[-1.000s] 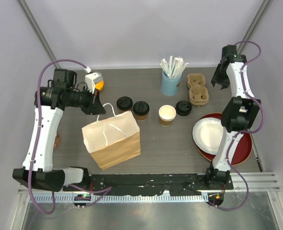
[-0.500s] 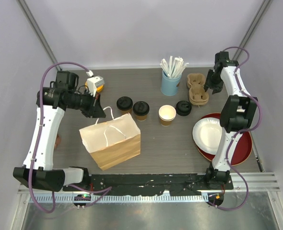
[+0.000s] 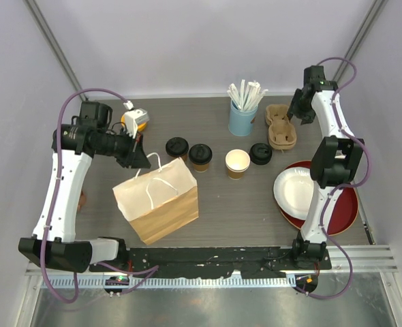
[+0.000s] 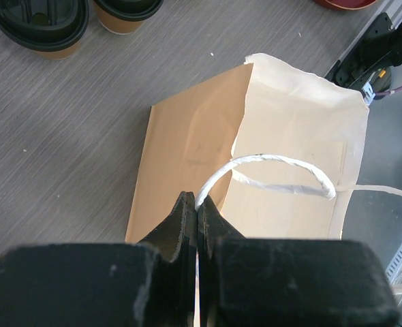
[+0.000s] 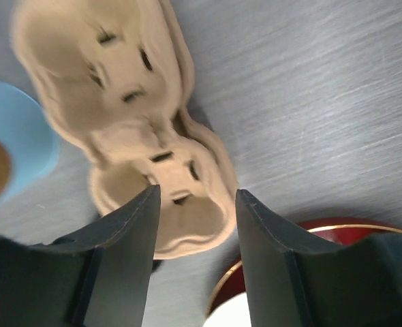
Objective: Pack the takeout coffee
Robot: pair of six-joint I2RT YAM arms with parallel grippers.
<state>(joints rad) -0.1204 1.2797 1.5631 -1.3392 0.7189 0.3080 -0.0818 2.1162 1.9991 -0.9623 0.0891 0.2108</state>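
Observation:
Two kraft-brown coffee cups with black lids [image 3: 177, 148] [image 3: 200, 157] stand mid-table behind a brown paper bag [image 3: 157, 199]. They also show at the top of the left wrist view [image 4: 41, 27] [image 4: 126, 10]. My left gripper [image 3: 141, 160] is shut on the bag's white twine handle [image 4: 276, 163] and holds it above the bag [image 4: 187, 136], with the fingertips [image 4: 187, 208] pinched on the twine. My right gripper [image 3: 298, 112] is open and empty at the back right. It hovers just over a moulded pulp cup carrier [image 5: 119, 82], which also shows in the top view [image 3: 281, 126].
A lidless paper cup, pale inside [image 3: 237, 163], and a loose black lid [image 3: 260, 153] sit right of the coffee cups. A light-blue cup of white wrapped straws [image 3: 242, 116] stands left of the carrier. A white plate [image 3: 296, 192] lies on a red plate [image 3: 344, 211] at the right. An orange-and-white object [image 3: 134, 119] sits at the back left.
My right gripper has swung left and down from the back right corner to over the cup carrier. My left gripper has stayed shut on the handle; the bag has shifted slightly left.

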